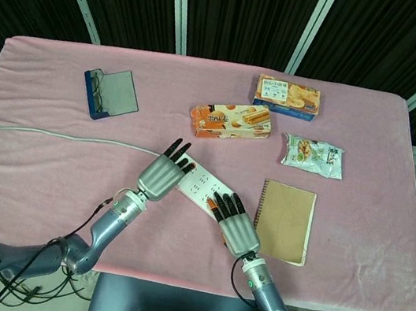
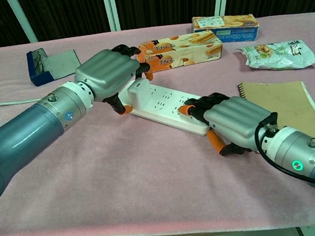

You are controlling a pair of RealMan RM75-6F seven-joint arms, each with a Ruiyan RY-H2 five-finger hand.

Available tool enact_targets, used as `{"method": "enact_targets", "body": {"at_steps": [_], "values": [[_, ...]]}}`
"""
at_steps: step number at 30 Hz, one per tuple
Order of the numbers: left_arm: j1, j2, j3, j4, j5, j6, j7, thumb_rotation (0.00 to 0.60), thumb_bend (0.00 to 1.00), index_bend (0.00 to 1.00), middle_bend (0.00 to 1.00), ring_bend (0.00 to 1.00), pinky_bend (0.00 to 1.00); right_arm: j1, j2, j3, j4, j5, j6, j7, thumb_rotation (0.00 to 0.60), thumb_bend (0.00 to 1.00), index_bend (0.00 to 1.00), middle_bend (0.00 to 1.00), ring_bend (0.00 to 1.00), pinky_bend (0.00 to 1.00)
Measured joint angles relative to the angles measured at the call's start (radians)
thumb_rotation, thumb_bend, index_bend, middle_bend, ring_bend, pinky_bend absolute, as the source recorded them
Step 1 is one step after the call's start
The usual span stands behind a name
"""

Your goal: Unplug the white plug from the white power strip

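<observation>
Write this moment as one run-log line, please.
left hand on white plug end of white power strip | right hand rests on strip's near end | plug seated

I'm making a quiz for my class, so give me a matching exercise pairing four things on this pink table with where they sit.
Things:
1. brown spiral notebook
2. blue glasses case
3. green snack bag
4. left hand

Places:
A. far left of the table
B. at the white power strip's left end
C. beside the right hand
D. behind the notebook

Pairs: 1-C, 2-A, 3-D, 4-B
</observation>
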Motion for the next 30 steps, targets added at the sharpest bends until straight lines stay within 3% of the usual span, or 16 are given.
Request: {"method": "enact_targets", "body": {"at_steps": [30], "values": [[0.005, -0.004, 0.002, -0.005, 0.000, -0.005, -0.003, 0.600, 0.21, 0.26, 0.35, 0.00, 0.05, -0.003, 0.008, 0.003, -0.014, 0.009, 0.002, -0.004, 0.600, 0.75, 0.00, 0.00, 0.06, 0.05]]}}
